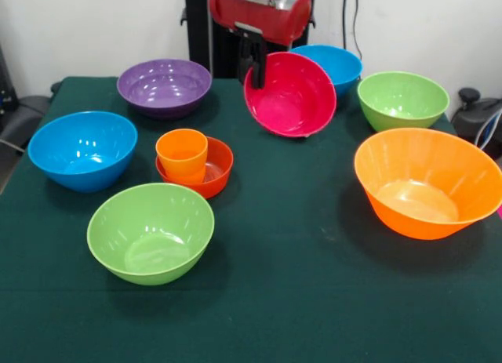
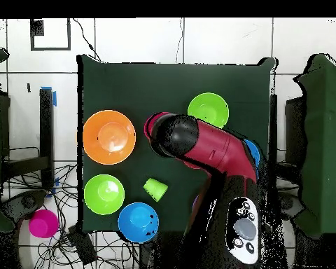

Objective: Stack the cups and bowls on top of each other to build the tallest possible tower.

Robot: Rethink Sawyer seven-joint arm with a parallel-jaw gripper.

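My gripper (image 1: 254, 71) is shut on the rim of the magenta bowl (image 1: 289, 96) and holds it tilted, its opening toward the front camera, at the back middle. To its front left the orange cup (image 1: 182, 153) stands in the small red-orange bowl (image 1: 217, 172). Overhead, the arm (image 2: 199, 143) hides that stack and the gripper; only a magenta edge (image 2: 148, 127) shows. The light green cup (image 2: 155, 188) lies near the arm and is hidden in the front view.
Around the table: purple bowl (image 1: 164, 86), blue bowls (image 1: 82, 149) (image 1: 337, 63), green bowls (image 1: 150, 231) (image 1: 401, 99), large orange bowl (image 1: 427, 181) (image 2: 109, 136). A magenta round thing (image 2: 43, 223) sits off the table.
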